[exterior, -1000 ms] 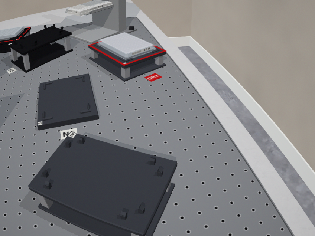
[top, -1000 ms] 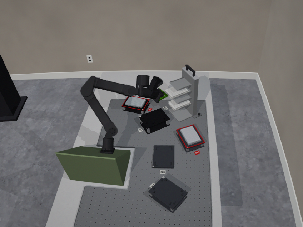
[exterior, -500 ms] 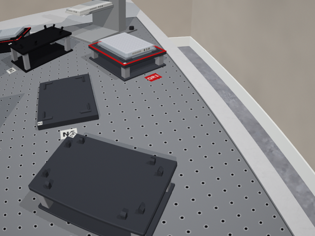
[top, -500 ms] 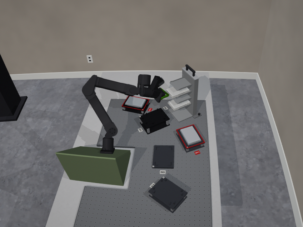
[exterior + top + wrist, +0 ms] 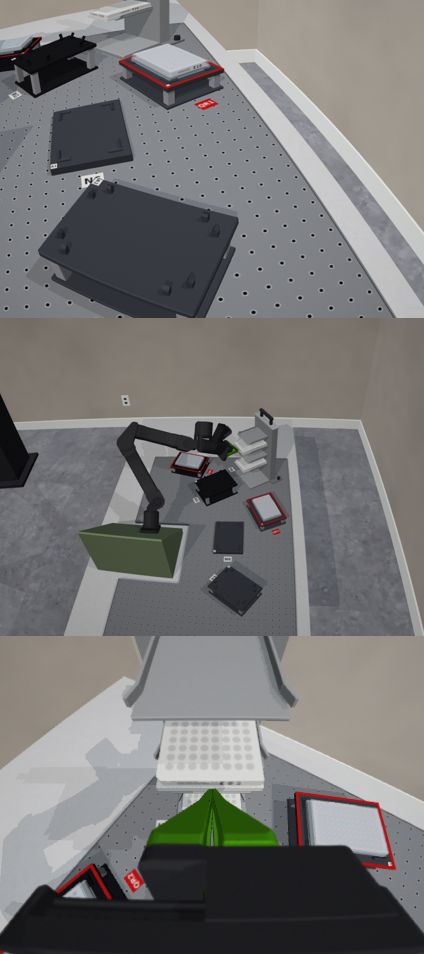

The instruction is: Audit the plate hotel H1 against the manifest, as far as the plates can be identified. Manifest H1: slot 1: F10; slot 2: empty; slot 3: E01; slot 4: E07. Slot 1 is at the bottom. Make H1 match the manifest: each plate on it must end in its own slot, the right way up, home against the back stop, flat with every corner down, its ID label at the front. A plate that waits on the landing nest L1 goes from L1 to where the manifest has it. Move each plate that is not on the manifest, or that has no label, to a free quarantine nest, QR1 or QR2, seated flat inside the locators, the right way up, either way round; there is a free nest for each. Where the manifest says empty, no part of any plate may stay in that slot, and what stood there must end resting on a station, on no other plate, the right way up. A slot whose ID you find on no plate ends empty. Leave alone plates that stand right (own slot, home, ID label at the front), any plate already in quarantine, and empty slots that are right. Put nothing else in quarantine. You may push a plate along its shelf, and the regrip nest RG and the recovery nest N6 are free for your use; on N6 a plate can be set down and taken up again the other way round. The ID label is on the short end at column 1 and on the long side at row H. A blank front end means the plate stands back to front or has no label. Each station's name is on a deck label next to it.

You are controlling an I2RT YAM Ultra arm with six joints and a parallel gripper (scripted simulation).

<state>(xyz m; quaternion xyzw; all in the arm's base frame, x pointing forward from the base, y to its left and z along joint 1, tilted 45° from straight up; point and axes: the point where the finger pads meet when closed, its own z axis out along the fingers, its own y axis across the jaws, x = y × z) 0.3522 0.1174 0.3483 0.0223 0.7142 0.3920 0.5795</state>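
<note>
The plate hotel H1 stands at the back right of the deck. A white well plate lies on the third shelf and sticks out forward of the bare top shelf above it. Another white plate lies on the bottom shelf. The second shelf is bare. My gripper is shut and empty. Its green fingertips are level with the front end of the third-shelf plate, right at its edge. I cannot tell whether they touch.
Nest QR1 holds a plate labelled E10. Nest QR2 holds a plate. The black RG nest, the flat dark pad and the raised dark nest are bare.
</note>
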